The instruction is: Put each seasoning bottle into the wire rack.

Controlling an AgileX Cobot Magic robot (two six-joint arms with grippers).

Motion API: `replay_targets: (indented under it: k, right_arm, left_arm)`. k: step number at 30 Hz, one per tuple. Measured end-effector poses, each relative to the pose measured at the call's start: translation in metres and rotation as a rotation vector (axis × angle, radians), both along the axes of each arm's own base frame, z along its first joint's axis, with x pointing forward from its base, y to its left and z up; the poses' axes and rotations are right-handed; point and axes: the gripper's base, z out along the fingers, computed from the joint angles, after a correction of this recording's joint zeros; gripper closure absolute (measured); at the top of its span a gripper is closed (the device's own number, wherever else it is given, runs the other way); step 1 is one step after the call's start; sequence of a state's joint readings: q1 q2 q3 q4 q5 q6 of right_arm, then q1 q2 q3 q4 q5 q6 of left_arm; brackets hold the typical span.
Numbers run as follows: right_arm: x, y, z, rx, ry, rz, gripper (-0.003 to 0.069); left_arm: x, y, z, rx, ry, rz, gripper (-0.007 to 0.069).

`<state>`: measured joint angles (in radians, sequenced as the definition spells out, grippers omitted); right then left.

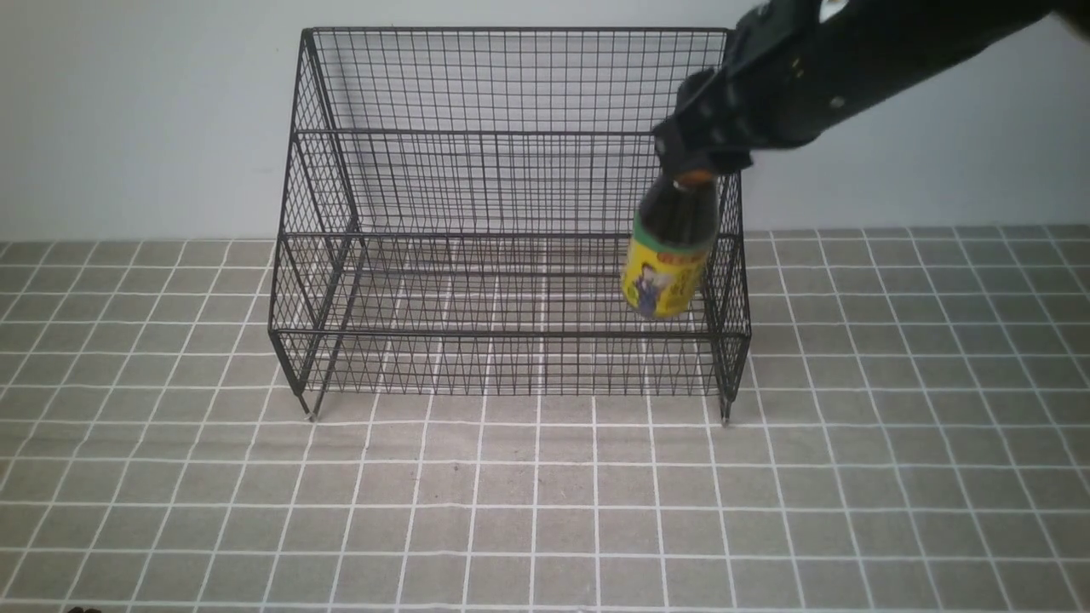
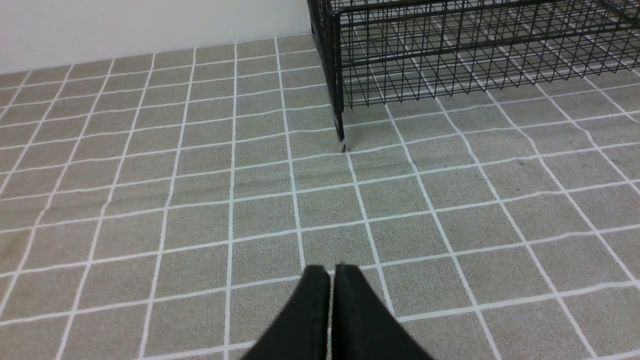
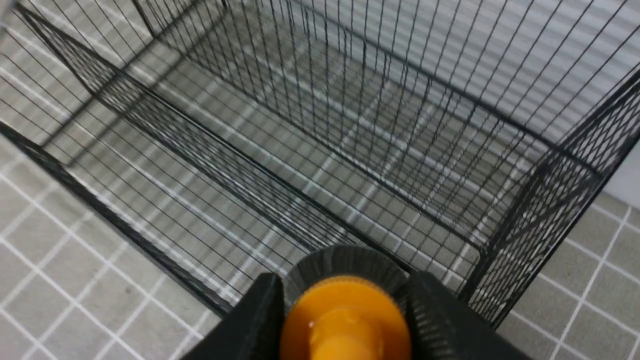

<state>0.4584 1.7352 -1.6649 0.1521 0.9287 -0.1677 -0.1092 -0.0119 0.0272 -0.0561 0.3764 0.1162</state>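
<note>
Left pincer [image 2: 332, 272]: only dark tips in the left wrist view, rest cut off; nothing between them, tips nearly together, looks shut. Wire rack [image 1: 511, 234] on gridded counter [image 1: 511, 511], cropped in both wrist views. Seasoning bottle [image 1: 670, 255] tilted at the rack's right end, cap mostly hidden by right pincer [image 1: 697, 170], jaws part-open around the cap, gripping it.

Even, moderately bright light leaves no strong shadows, while the right end effector [image 1: 702, 157] looks soft with blur beside the sharper rack [image 1: 511, 234], and the left end effector [image 2: 327, 295] is dark and unfocused.
</note>
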Motion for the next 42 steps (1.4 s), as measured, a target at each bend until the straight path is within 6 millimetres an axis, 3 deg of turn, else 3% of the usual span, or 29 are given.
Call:
replay_targets:
  k: [9,13,14,20,24,25,28,29,30,33,35,37,38,39,40,41,42]
  right_arm:
    - [0.023,0.011,-0.048,-0.062,0.096,-0.001,0.0368]
    - [0.025,0.012,-0.050,-0.057,0.103,-0.009,0.0347]
    - [0.025,0.012,-0.049,-0.052,0.105,-0.015,0.0308]
    - [0.016,0.006,-0.019,-0.051,0.079,-0.013,0.0113]
    - [-0.008,-0.008,0.032,-0.040,0.050,-0.049,0.0097]
    - [-0.010,-0.009,0.034,-0.038,0.053,-0.052,0.0097]
    - [-0.044,-0.031,0.087,-0.023,-0.025,-0.099,0.0203]
    - [-0.057,-0.041,0.105,-0.022,-0.075,-0.122,0.0272]
    - [-0.079,-0.055,0.128,-0.010,-0.145,-0.152,0.0351]
    - [-0.130,-0.088,0.168,0.042,-0.280,-0.238,0.0559]
    - [-0.174,-0.112,0.188,0.102,-0.363,-0.275,0.0629]
    - [-0.218,-0.135,0.195,0.163,-0.416,-0.303,0.0659]
    - [-0.229,-0.141,0.191,0.178,-0.418,-0.310,0.0662]
    - [-0.256,-0.153,0.189,0.212,-0.452,-0.315,0.0668]
    - [-0.257,-0.154,0.185,0.213,-0.449,-0.315,0.0669]
    - [-0.284,-0.167,0.176,0.247,-0.494,-0.314,0.0671]
    - [-0.294,-0.172,0.168,0.258,-0.510,-0.312,0.0671]
  left_arm:
    - [0.000,0.000,0.000,0.000,0.000,0.000,0.0631]
    - [0.000,0.000,0.000,0.000,0.000,0.000,0.0631]
    - [0.000,0.000,0.000,0.000,0.000,0.000,0.0631]
    - [0.000,0.000,0.000,0.000,0.000,0.000,0.0631]
    - [0.000,0.000,0.000,0.000,0.000,0.000,0.0631]
    - [0.000,0.000,0.000,0.000,0.000,0.000,0.0631]
    - [0.000,0.000,0.000,0.000,0.000,0.000,0.0631]
    - [0.000,0.000,0.000,0.000,0.000,0.000,0.0631]
    - [0.000,0.000,0.000,0.000,0.000,0.000,0.0631]
    - [0.000,0.000,0.000,0.000,0.000,0.000,0.0631]
    - [0.000,0.000,0.000,0.000,0.000,0.000,0.0631]
    - [0.000,0.000,0.000,0.000,0.000,0.000,0.0631]
    - [0.000,0.000,0.000,0.000,0.000,0.000,0.0631]
    - [0.000,0.000,0.000,0.000,0.000,0.000,0.0631]
    - [0.000,0.000,0.000,0.000,0.000,0.000,0.0631]
    - [0.000,0.000,0.000,0.000,0.000,0.000,0.0631]
    - [0.000,0.000,0.000,0.000,0.000,0.000,0.0631]
